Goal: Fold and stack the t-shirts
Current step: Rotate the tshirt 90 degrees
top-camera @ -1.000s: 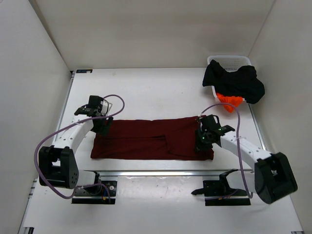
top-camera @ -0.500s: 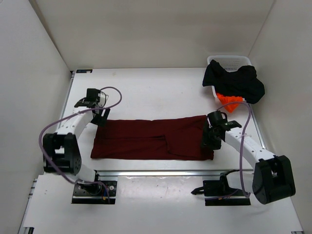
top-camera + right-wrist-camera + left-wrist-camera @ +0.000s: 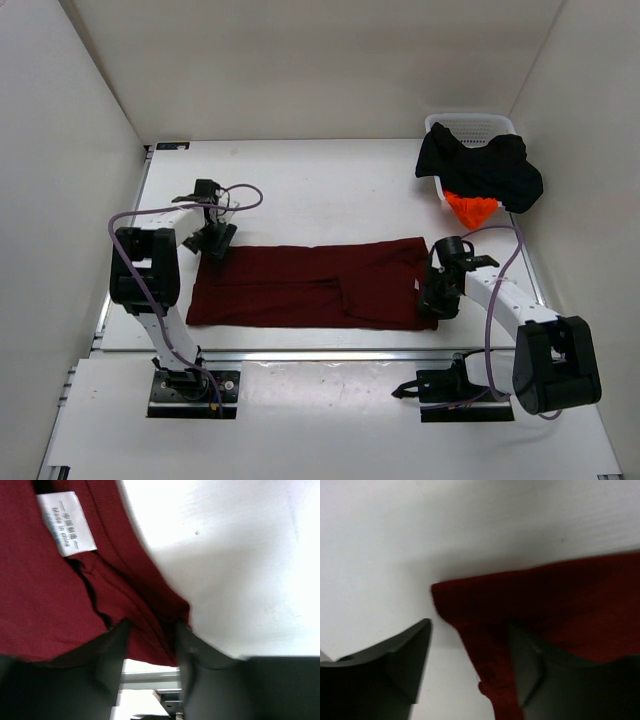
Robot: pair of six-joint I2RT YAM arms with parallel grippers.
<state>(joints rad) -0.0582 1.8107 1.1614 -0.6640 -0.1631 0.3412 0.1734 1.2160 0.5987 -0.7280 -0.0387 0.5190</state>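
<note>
Maroon tee (image 3: 310, 285) unmoved, R jaws now parted, L jaws at corner

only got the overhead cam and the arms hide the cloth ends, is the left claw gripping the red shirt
Observer: No. The left claw is open over the red shirt at its corner, with one finger above bare table and the other above cloth.
Operator: and the right one, which end is it at
Observer: The neck end. A white tag reading "Made in China" shows just ahead of the right claw.
Operator: is it pinching anything
Observer: It doesn't look so. Its fingers stand apart, with the shirt's folded edge lying between them.
</note>
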